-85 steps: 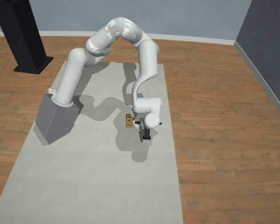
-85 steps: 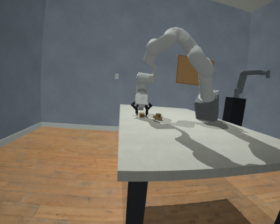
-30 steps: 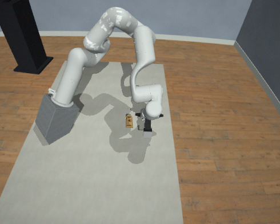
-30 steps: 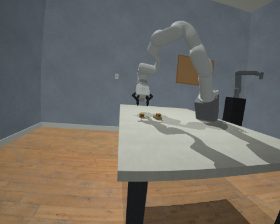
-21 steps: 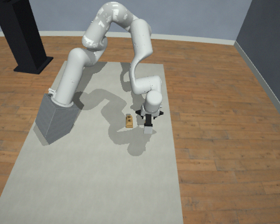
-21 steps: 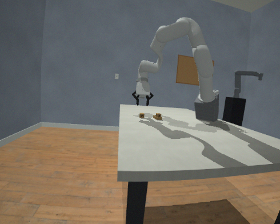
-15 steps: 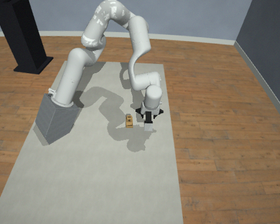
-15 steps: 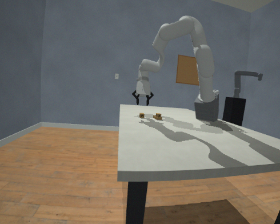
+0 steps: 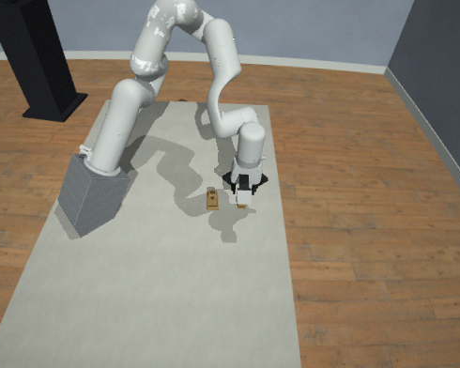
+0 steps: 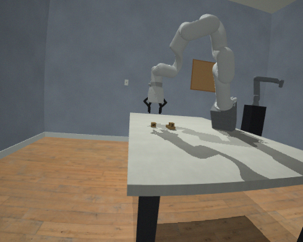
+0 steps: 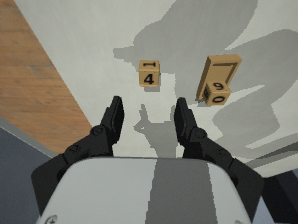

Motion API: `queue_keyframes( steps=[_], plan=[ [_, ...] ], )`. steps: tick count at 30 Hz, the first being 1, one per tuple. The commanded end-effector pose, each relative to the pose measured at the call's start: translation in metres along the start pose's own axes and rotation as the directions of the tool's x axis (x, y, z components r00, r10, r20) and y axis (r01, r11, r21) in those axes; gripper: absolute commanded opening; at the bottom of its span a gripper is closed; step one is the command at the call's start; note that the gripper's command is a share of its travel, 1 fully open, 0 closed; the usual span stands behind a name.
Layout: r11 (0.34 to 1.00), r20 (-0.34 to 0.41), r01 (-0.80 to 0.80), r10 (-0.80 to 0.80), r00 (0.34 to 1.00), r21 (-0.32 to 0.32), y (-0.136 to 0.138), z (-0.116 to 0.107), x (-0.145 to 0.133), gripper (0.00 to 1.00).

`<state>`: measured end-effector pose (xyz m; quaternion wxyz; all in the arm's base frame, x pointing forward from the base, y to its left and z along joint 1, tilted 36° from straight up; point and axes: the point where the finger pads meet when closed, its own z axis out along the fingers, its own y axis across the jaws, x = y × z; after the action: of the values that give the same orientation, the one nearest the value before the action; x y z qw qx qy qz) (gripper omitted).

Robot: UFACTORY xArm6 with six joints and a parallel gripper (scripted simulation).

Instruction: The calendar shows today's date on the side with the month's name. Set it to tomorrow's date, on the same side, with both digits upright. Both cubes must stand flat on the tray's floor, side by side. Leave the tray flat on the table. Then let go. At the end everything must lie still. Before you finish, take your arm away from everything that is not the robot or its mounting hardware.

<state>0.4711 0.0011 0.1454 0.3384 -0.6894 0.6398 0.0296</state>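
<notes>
A loose wooden cube (image 9: 241, 207) (image 10: 153, 125) (image 11: 149, 73) stands on the table beside the tray. In the wrist view it shows a sideways 1 on one face and a 4 on another. The wooden tray (image 10: 172, 128) (image 11: 223, 59) lies flat on the table. Another cube (image 10: 171, 124) (image 11: 217, 94) is at one end of the tray; the wrist view shows a 9 or 6 and a 0 on it. My gripper (image 10: 154, 112) (image 11: 149, 106) is open and empty, raised above the table near the loose cube. In the top view it partly hides that cube.
The table (image 9: 149, 291) (image 10: 182, 163) has an edge on the loose cube's side, not far from it. The grey arm base (image 9: 95, 197) (image 10: 224, 118) stands on the table's other side. The arm's shadows fall around the cubes.
</notes>
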Motion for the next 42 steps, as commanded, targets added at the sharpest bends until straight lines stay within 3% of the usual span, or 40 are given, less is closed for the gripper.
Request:
queue_keyframes(
  steps=[1,2,3,26,37,42],
  plan=[
    [1.0,-0.086,-0.001,0.002,0.996,0.007,-0.002,-0.002,-0.004,0.69],
    [1.0,-0.086,-0.001,0.002,0.996,0.007,-0.002,-0.002,-0.004,0.69],
    [1.0,-0.086,-0.001,0.002,0.996,0.007,-0.002,-0.002,-0.004,1.0],
    [0.999,-0.087,0.032,-0.032,0.996,0.003,-0.001,-0.002,-0.006,1.0],
    [0.921,-0.083,0.389,-0.391,0.917,-0.033,0.011,-0.004,-0.029,1.0],
    [0.882,-0.08,0.47,-0.472,0.878,-0.041,0.014,-0.005,-0.034,1.0]
  ],
)
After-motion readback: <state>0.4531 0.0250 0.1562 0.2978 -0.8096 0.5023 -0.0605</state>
